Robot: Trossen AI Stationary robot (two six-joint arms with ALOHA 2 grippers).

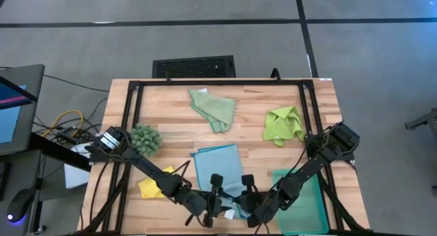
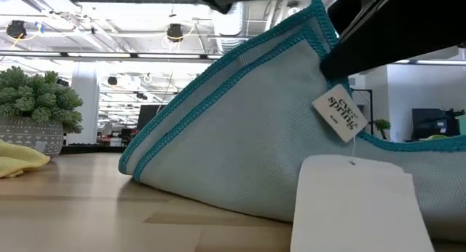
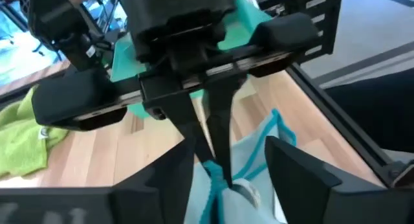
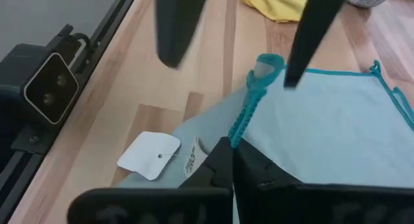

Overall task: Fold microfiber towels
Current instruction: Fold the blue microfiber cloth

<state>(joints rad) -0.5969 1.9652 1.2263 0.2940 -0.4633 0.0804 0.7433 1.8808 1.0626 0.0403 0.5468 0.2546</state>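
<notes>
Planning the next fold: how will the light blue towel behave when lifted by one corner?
Likely floppy: the light blue towel, pinched by the right gripper, drapes down like a tent. Probably light, hanging from one pinch. Its paper tag may dangle.

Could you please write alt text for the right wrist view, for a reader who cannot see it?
The right gripper is shut on the teal-stitched edge of the light blue towel, lifting it off the wooden table. The left gripper hangs open above. A white tag lies nearby, the yellow towel beyond.
</notes>
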